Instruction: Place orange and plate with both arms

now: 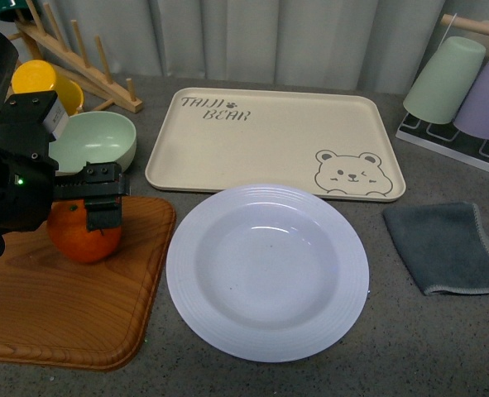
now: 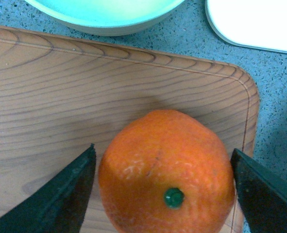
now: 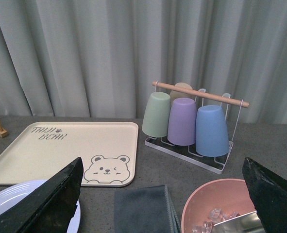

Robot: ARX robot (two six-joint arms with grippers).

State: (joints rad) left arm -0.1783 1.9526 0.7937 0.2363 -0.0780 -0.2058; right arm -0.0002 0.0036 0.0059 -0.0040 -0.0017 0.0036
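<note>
The orange [image 1: 80, 236] rests on the wooden cutting board [image 1: 54, 306] at the left, and my left gripper [image 1: 95, 203] is closing on it from above. In the left wrist view the orange [image 2: 167, 167] fills the space between the two dark fingers [image 2: 60, 194], its green stem dot facing the camera. The white plate [image 1: 267, 269] lies on the grey table in the middle, in front of the beige bear tray [image 1: 269, 136]. My right gripper [image 3: 162, 204] is out of the front view; it hangs open above the table with nothing between its fingers, a sliver of the plate [image 3: 17, 201] beside one finger.
A pale green bowl [image 1: 95, 141] and a yellow mug [image 1: 41, 83] stand behind the board by a wooden rack [image 1: 79, 58]. A grey cloth [image 1: 451, 244] lies at the right. A cup rack [image 3: 192, 121] holds upturned cups, and a pink bowl [image 3: 216, 206] sits below the right gripper.
</note>
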